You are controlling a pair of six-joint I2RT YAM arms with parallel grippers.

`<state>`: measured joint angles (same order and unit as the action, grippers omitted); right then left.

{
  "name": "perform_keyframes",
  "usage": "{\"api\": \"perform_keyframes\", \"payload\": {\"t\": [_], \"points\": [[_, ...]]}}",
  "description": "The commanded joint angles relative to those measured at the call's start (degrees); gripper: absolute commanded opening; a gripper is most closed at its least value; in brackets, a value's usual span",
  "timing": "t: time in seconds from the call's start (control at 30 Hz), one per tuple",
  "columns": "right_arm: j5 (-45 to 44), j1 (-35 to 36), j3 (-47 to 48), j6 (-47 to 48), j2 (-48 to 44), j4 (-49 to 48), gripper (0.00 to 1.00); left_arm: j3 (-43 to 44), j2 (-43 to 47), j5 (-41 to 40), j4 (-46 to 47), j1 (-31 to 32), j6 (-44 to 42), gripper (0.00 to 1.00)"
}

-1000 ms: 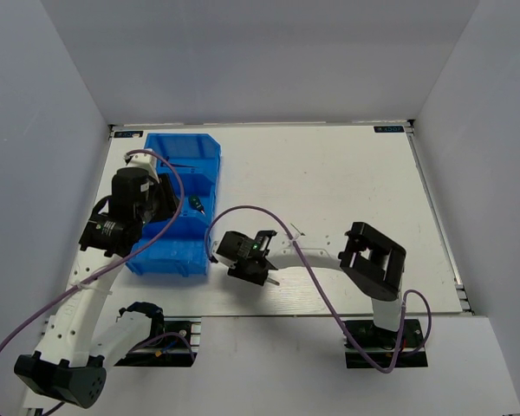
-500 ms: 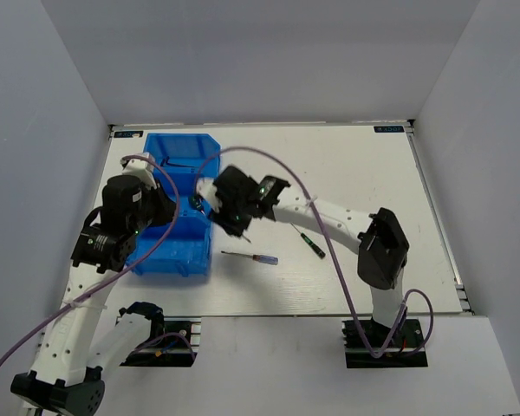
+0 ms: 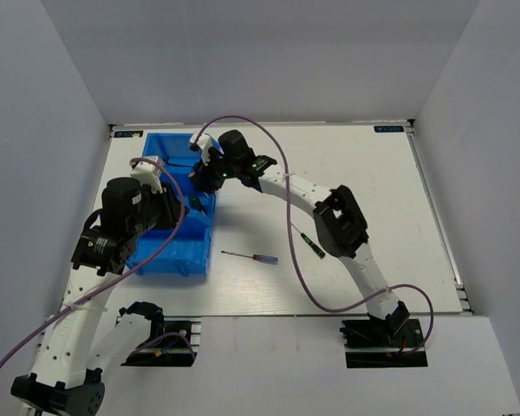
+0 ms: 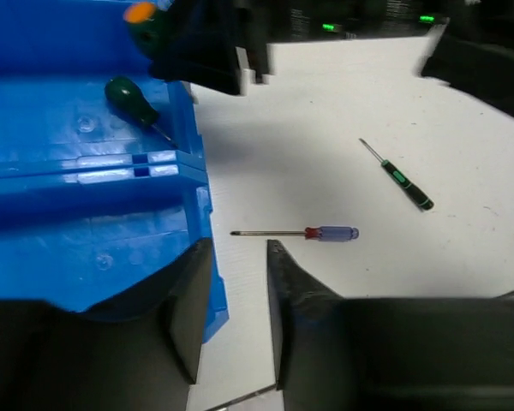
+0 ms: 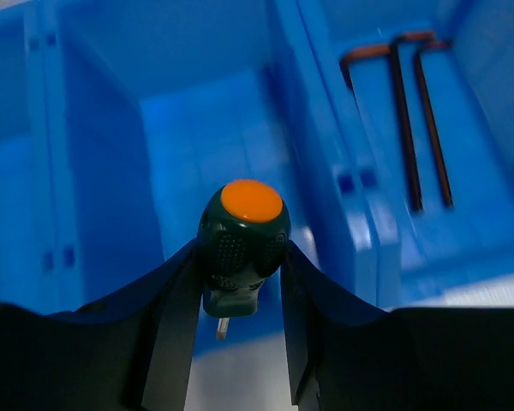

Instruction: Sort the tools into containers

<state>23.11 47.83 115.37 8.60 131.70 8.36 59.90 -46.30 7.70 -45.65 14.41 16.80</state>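
My right gripper [image 5: 240,248] is shut on a stubby green-handled screwdriver [image 5: 242,227] with an orange cap, held over the blue bin [image 5: 94,128]. In the top view this gripper [image 3: 206,171] hangs over the bin's [image 3: 178,147] right side. Two dark hex keys [image 5: 409,120] lie in a far compartment. A second stubby green screwdriver [image 4: 130,100] lies inside the bin [image 4: 86,223]. The blue-handled screwdriver [image 4: 313,232] and the black-green one [image 4: 404,180] lie on the table. My left gripper [image 4: 237,250] is open and empty above the bin's right wall.
The blue-handled screwdriver [image 3: 253,257] and the black-green screwdriver [image 3: 310,242] lie on the white table right of the bin. A purple cable [image 3: 282,217] loops along the right arm. Grey walls close in the table on three sides.
My right arm has swung from the table's near middle up and left to above the bin, carrying the stubby screwdriver. The blue-handled screwdriver has come into view. My left arm shifted slightly.
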Motion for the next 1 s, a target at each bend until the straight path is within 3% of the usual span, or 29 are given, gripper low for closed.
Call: {"api": "perform_keyframes", "payload": {"t": [0.0, 0.1, 0.13, 0.23, 0.27, 0.3, 0.33, 0.4, 0.43, 0.57, 0.63, 0.67, 0.73, 0.83, 0.9, 0.93, 0.97], "points": [[11.25, 0.24, 11.31, -4.56, 4.95, -14.71, 0.00, 0.39, 1.04, 2.84, -0.32, -0.18, -0.54, 0.44], [10.29, 0.77, 17.35, -4.22, 8.75, -12.84, 0.00, -0.13, 1.04, 6.69, -0.32, -0.18, -1.76, 0.53], [9.59, 0.94, 16.47, -4.03, 8.23, -15.02, 0.05, -0.83, 1.04, 7.75, -0.32, -0.18, -1.77, 0.55], [6.16, 0.77, 9.10, -4.90, 4.72, -17.14, 0.52, -1.89, -0.89, 12.58, 0.21, -0.18, -3.34, 0.62], [5.72, -0.10, 4.47, -5.17, 3.84, -19.15, 0.57, -1.89, -0.89, 13.82, 0.99, -0.18, -3.87, 0.60], [4.84, -0.46, 3.47, -5.09, 1.31, -19.17, 0.57, -2.50, -1.76, 15.57, 1.52, 0.35, -3.88, 0.54], [4.05, -0.90, 2.33, -6.04, 0.50, -18.65, 0.57, -3.29, -2.38, 16.54, 2.92, 0.35, -3.88, 0.41], [2.91, -3.00, 2.57, -8.16, -1.69, -14.36, 0.57, -3.91, -3.26, 17.60, 4.07, 0.35, -3.88, 0.04], [2.81, -4.49, 2.93, -11.64, -2.49, -12.94, 0.57, -3.91, -4.31, 18.48, 5.38, 0.35, -3.88, 0.00], [1.42, -9.06, 1.18, -12.74, -8.72, -3.02, 0.53, -5.14, -8.26, 20.68, 9.07, 0.35, -3.26, 0.00], [-3.56, -10.57, -0.76, -8.89, -11.01, 6.29, 0.32, -5.14, -10.64, 21.47, 10.31, 0.35, -0.55, 0.00], [-5.60, -11.18, -1.55, -5.82, -14.51, 11.62, 0.02, -5.67, -11.95, 22.26, 11.80, 0.87, 0.33, 0.00], [-13.30, -12.94, -6.54, 1.28, -17.16, 18.87, 0.00, -5.67, -16.96, 21.74, 11.81, 1.49, 4.28, 0.00], [-16.24, -15.22, -16.28, 6.59, -24.10, 33.42, 0.00, -4.62, -24.50, 17.70, 11.37, 4.74, 11.29, 0.00], [-16.52, -18.11, -17.81, 7.31, -25.96, 42.90, 0.00, -2.08, -27.86, 14.28, 10.85, 8.59, 15.61, 0.00], [-16.35, -19.78, -21.03, 6.79, -26.75, 44.10, 0.07, -1.11, -29.27, 13.22, 10.84, 10.18, 19.64, 0.00], [-15.65, -20.67, -22.54, 6.61, -27.54, 44.72, 0.25, 1.68, -32.41, 9.38, 10.06, 11.76, 21.94, 0.02]]}}
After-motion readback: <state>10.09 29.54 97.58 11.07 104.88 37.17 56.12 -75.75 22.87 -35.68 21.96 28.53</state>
